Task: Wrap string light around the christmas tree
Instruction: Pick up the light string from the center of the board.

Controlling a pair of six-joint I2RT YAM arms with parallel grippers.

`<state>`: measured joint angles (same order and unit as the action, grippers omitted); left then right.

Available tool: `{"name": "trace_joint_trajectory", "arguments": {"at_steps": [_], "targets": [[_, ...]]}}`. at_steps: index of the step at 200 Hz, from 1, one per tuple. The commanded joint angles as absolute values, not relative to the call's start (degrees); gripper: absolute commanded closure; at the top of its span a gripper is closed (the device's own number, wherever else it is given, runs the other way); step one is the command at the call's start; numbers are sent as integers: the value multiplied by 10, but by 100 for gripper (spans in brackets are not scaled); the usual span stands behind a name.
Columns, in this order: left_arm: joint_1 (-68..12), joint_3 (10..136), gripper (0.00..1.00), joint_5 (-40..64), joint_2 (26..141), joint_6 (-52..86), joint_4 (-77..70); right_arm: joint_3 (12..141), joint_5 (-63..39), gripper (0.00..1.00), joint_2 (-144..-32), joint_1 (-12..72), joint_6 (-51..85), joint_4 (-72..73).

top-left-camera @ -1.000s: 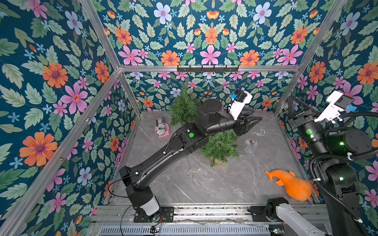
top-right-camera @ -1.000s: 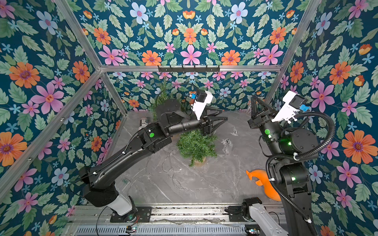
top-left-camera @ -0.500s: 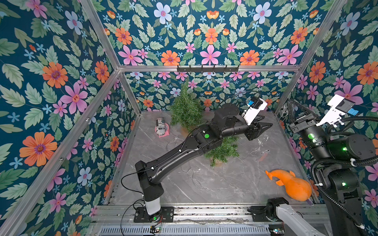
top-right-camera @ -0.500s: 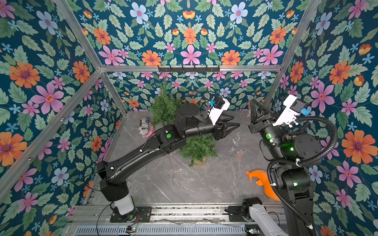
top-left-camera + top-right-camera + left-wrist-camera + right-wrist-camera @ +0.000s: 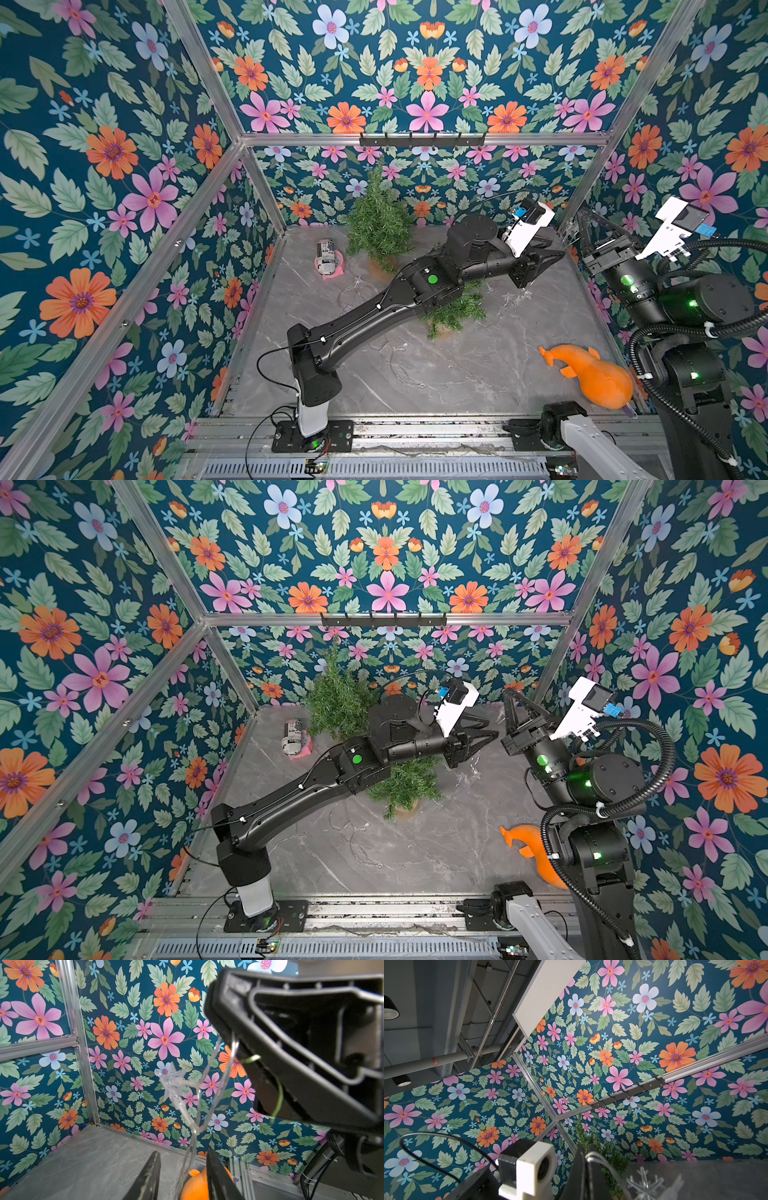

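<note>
Inspecting the string light (image 5: 195, 1129), we find it strung between the two end effectors. The right end effector (image 5: 582, 216) is raised near the back right corner with its tips pointing up. It is clenched on the wire: in the right wrist view the wire loops out from between its closed fingers.

From that grip the wire's long axis runs steeply downward. In the left wrist view two strands drop from the right end effector and join. They then pass as one line between the fingers (image 5: 148, 1178) of the left end effector (image 5: 550, 251). Those jaws stand apart, released, and the wire touches neither finger that we can see. One clear star (image 5: 171, 1080) hangs off a short side branch, its flat face toward the wrist camera.

In both top views a small cluster of stars (image 5: 515, 297) shows below the left end effector, just beside the tree (image 5: 455, 311). Faint loops of slack lie on the desk (image 5: 478, 374) in front of the tree.

The tree stands mid-desk, partly under the left forearm, which reaches across toward the right wall. We cannot tell whether any wire rests on its branches. A back tree (image 5: 378, 226) stands upright against the rear wall, well apart from the wire.
</note>
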<state>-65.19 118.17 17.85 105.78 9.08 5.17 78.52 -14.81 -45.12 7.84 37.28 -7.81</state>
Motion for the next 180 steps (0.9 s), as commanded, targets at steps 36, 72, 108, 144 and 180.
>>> {"name": "trace_joint_trajectory", "arguments": {"at_steps": [36,72,108,144,180], "targets": [[-655,1181,92,176,1058,112,24,771,-146,100,-446,79,375,-66],[-663,1156,100,165,1040,107,23,746,-127,100,-448,79,364,-58],[-668,1144,100,165,1023,116,20,710,-101,73,-456,79,346,-49],[-669,1144,100,142,1013,135,39,668,-97,50,-437,79,351,-31],[-668,1145,100,93,1007,121,79,643,-107,30,-392,79,367,-43]]}}
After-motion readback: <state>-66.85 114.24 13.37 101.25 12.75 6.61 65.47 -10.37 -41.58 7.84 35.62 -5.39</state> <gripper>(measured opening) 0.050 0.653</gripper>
